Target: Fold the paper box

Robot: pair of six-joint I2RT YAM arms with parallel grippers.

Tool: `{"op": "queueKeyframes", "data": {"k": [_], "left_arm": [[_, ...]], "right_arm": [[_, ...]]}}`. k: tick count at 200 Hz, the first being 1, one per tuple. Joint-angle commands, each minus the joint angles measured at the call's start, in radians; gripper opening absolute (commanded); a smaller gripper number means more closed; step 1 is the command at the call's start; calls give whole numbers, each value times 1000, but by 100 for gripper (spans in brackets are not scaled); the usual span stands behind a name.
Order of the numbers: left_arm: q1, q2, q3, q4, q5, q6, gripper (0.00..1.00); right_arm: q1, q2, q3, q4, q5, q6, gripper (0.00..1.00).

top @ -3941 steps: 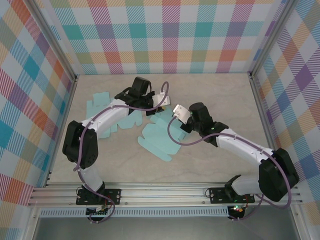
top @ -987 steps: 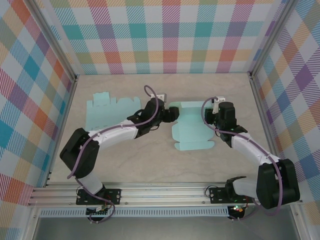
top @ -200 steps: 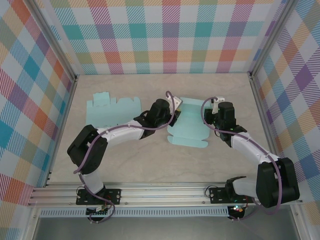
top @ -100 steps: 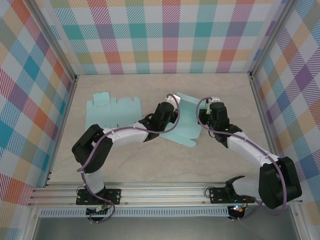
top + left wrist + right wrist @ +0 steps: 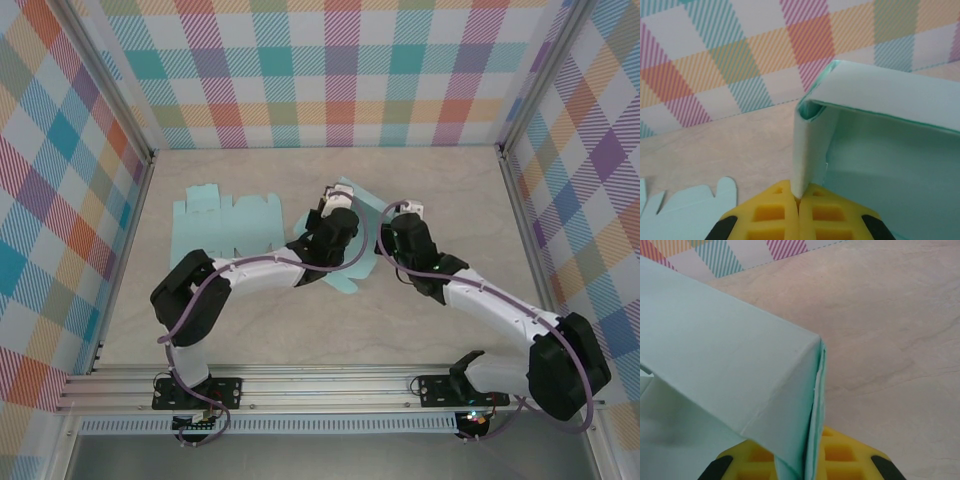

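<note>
within the last second the left gripper (image 5: 799,210) pinched fully closed on 1 side wall of the mint paper box (image 5: 352,192). the right gripper (image 5: 810,452) stays clamped on the opposite wall. the box, lying flat before, is now raised and tilted between the 2 wrists, so its walls look to be forming.

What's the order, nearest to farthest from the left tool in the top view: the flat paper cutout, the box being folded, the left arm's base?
1. Folded box, pinched in the left tool, centre.
2. Flat cutout, rear left.
3. Left arm's base, near edge.
</note>
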State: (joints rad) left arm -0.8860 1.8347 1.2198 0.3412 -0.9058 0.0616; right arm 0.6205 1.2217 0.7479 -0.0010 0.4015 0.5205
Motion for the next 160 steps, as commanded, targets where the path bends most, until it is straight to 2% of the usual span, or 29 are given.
{"op": "queueKeyframes", "data": {"k": [1, 17, 33, 48, 71, 92, 109, 132, 160], "left_arm": [[75, 27, 98, -164, -237, -165, 0], [110, 18, 99, -246, -235, -262, 0], [130, -20, 42, -173, -165, -259, 0], [129, -51, -27, -44, -5, -165, 0], [128, -99, -82, -7, 157, -137, 0], [128, -159, -146, 12, 339, -136, 10], [127, -200, -186, -2, 431, -139, 14], [127, -250, -242, -26, 471, -152, 20], [127, -267, -284, -44, 447, -150, 21]], "right_arm": [[37, 10, 32, -51, -28, 37, 0], [42, 29, 36, -35, -32, 51, 0], [44, 63, 53, -31, -35, 60, 0], [44, 96, 72, -30, -30, 60, 0], [44, 132, 99, -45, 0, 62, 0], [44, 155, 125, -75, 20, 65, 0], [44, 166, 142, -101, 33, 74, 0], [44, 162, 145, -111, 45, 83, 0], [43, 152, 148, -121, 29, 92, 0]]}}
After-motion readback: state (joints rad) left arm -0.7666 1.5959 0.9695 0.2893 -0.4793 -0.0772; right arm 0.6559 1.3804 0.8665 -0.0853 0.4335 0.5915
